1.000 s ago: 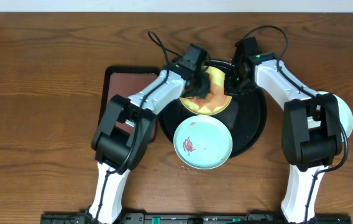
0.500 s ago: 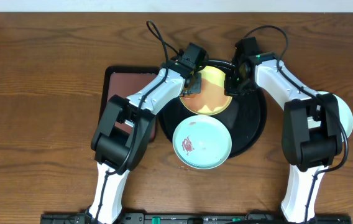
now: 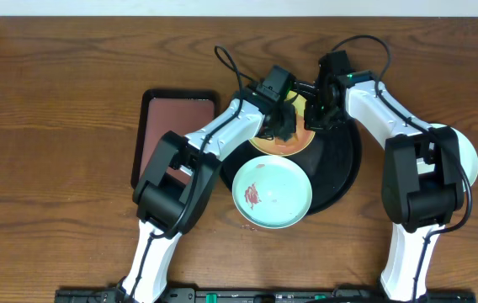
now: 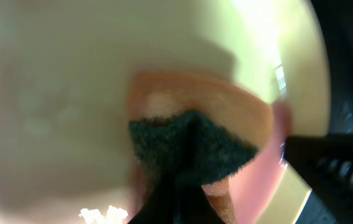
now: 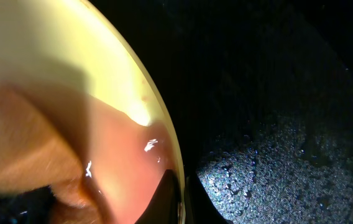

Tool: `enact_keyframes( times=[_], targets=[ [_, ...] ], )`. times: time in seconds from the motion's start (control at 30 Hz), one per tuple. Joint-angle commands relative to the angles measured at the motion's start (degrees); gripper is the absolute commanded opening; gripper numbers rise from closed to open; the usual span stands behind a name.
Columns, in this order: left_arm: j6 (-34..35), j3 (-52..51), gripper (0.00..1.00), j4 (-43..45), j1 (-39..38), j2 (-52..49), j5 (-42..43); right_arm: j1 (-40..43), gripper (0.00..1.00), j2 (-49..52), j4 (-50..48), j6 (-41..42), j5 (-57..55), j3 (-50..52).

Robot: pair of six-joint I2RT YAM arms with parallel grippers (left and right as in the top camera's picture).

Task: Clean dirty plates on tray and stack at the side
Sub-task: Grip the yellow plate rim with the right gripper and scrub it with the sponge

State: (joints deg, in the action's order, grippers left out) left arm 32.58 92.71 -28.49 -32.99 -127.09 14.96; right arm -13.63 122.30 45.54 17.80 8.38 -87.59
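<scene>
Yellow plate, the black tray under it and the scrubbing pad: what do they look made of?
Yellow plate: smooth and glossy, with a thin rim and soft highlights; likely plastic or melamine, though glazed ceramic is not ruled out.
Black tray: hard and glossy, with a fine speckle under the glare; probably plastic.
Scrubbing pad: coarse dark green fibre on orange foam, so a kitchen sponge.
</scene>
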Motion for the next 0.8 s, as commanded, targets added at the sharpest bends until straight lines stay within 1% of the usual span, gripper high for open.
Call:
enact_keyframes(
  times=[0.0, 0.07, 0.13, 0.2, 0.3, 0.37, 0.43, 0.6, 0.7, 0.77],
  targets=[
    [-0.3, -1.7, 0.08, -5.1, 1.9, -2.4, -3.5, -0.4, 0.01, 0.8, 1.0, -0.1, -1.1, 1.1],
    [-3.5, -1.7, 0.08, -6.6, 2.4, -2.4, -9.7, -0.4, 0.01, 0.8, 1.0, -0.1, -1.1, 1.1],
    [-5.5, -1.7, 0.07, -7.6, 2.5, -2.4, -20.0, -0.4, 0.01, 0.8, 1.0, -0.1, -1.1, 1.1],
    [-7.9, -1.7, 0.07, -7.3, 2.4, -2.4, -28.5, -0.4, 0.01, 0.8, 1.0, -0.1, -1.1, 1.1],
    [-10.6, -1.7, 0.07, -6.1, 2.4, -2.4, -37.2, -0.4, 0.01, 0.8, 1.0, -0.3, -1.1, 1.1],
    [-12.3, -1.7, 0.07, -5.0, 2.4, -2.4, -41.5, -0.4, 0.01, 0.8, 1.0, -0.3, -1.1, 1.1],
    [-13.7, -1.7, 0.07, -4.0, 2.4, -2.4, -44.1, -0.3, 0.01, 0.8, 1.0, -0.3, -1.1, 1.1],
    [-14.3, 0.3, 0.07, -4.8, 1.9, -2.1, -44.3, -0.1, 0.01, 0.8, 1.7, -0.3, -1.1, 1.1],
    [-14.0, 1.7, 0.07, -6.2, 1.3, -0.7, -43.4, 0.2, 0.01, 0.8, 1.7, -0.3, -1.1, 1.1],
    [-13.4, 2.5, 0.07, -7.6, 1.3, 1.0, -40.9, 0.3, 0.01, 0.8, 1.6, -0.3, -1.1, 1.1]
  ],
)
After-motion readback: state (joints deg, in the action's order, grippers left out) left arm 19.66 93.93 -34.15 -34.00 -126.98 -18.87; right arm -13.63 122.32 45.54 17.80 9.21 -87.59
